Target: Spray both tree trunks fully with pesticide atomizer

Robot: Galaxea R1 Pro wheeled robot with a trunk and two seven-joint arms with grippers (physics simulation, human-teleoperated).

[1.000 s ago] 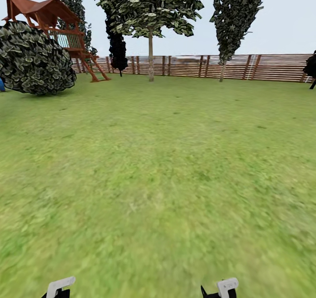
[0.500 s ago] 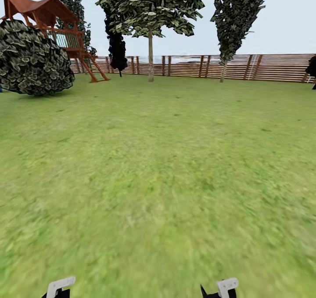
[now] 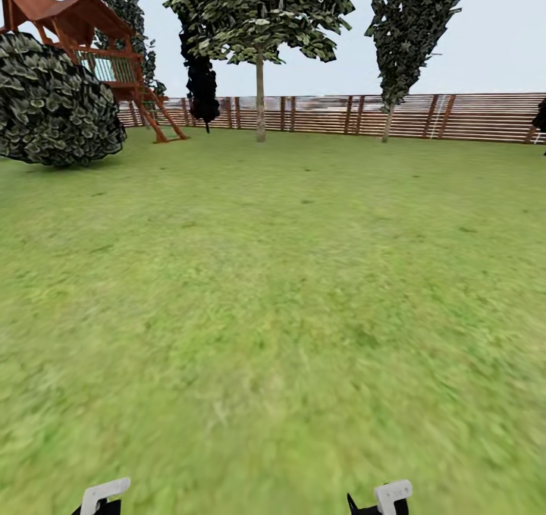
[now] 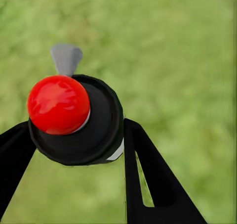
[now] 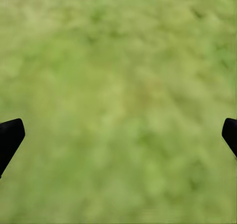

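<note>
Since the earlier head pictures things on the left have slid a little leftward and things on the right a little rightward, and the fence sits about as high, so the camera has moved, not the things; both wrists keep their place at the bottom edge.

Head view: the lawn (image 3: 288,287) fills most of the picture and runs back to a slatted fence (image 3: 455,117). One tree (image 3: 260,94) with a pale straight trunk stands before the fence, left of centre; a narrower tree (image 3: 388,120) stands to its right. A round bush (image 3: 53,102) sits at far left, in front of a red-brown playhouse (image 3: 91,29). A dark conifer (image 3: 202,83) stands between playhouse and the first tree. Only the white wrist parts of the arms show, low at the bottom edge, left and right, well apart.

Left wrist view: the left gripper (image 4: 74,150) is clamped on the atomizer (image 4: 94,130), its black fingers (image 4: 148,179) pressing either side of the round black body. The atomizer is seen end-on, its long axis running toward the camera, red cap (image 4: 58,104) nearest. A grey nozzle (image 4: 65,58) juts sideways from the head. Blurred grass lies behind.

Right wrist view: the right gripper (image 5: 118,135) is spread wide, holding nothing, with only the two black fingertips (image 5: 10,135) at the picture's edges, above blurred grass.
</note>
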